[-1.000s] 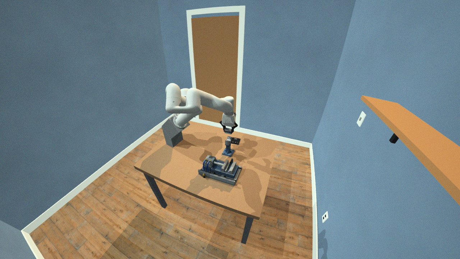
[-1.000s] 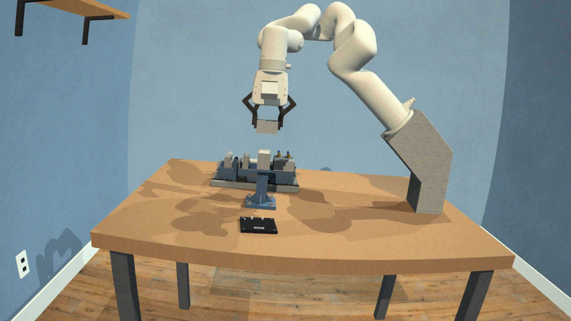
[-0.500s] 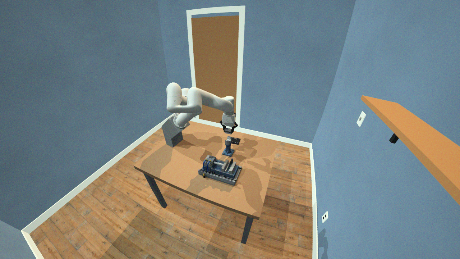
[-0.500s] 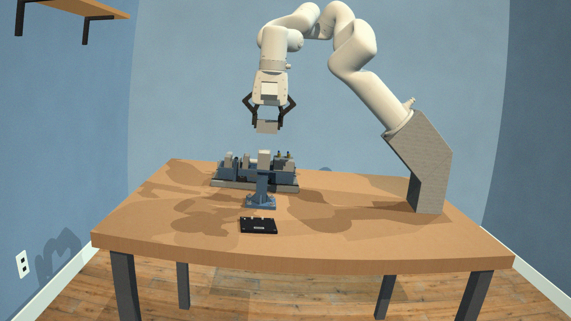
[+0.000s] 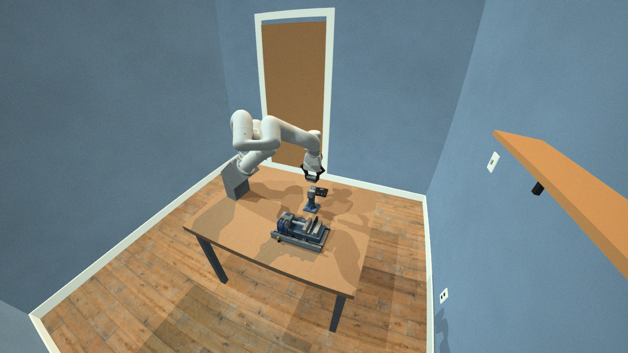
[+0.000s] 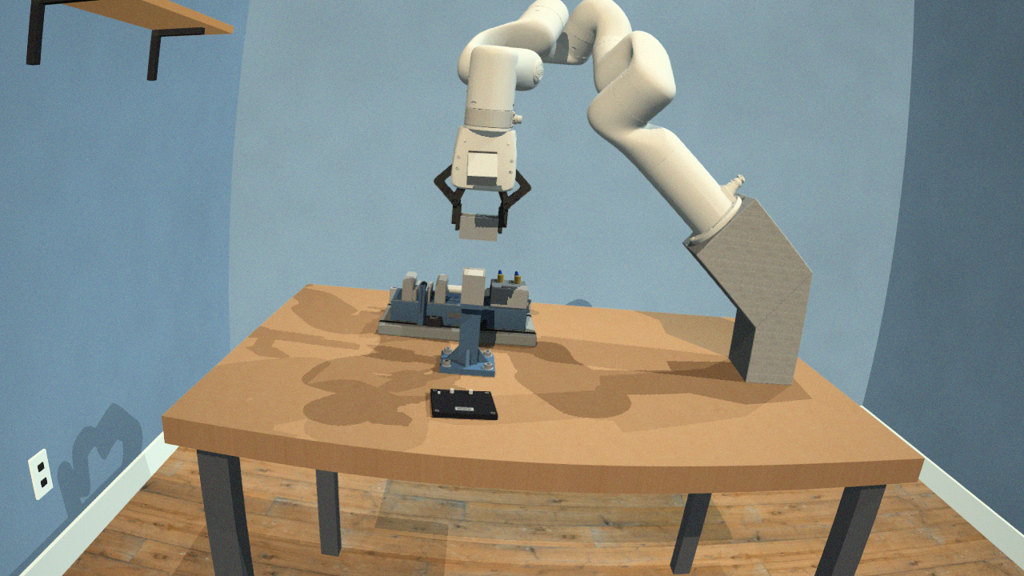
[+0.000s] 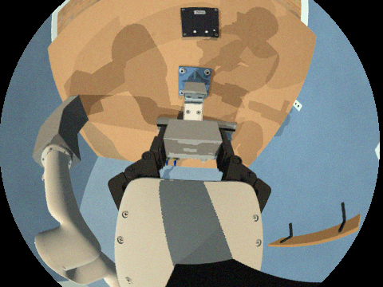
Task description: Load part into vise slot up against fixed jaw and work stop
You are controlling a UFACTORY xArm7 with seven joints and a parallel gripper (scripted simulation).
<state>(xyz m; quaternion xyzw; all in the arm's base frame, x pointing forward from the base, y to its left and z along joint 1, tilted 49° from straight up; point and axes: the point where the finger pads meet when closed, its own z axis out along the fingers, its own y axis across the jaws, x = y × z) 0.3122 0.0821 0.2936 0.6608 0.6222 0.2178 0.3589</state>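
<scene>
1. Fingers [image 6: 505,207] of my gripper [image 6: 478,217] are pinched partway on the part [image 6: 478,227], a grey block.
2. Part hangs high over the table [image 6: 644,444], above the V-block [image 6: 469,350], with the vise [image 6: 458,311] beyond and the infeed plate [image 6: 463,404] bare.

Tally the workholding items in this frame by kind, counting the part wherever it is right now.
Vise: 1
V-block rest: 1
Infeed plate, with nothing on it: 1
Part, held in the gripper above the table: 1
Total: 4
</scene>
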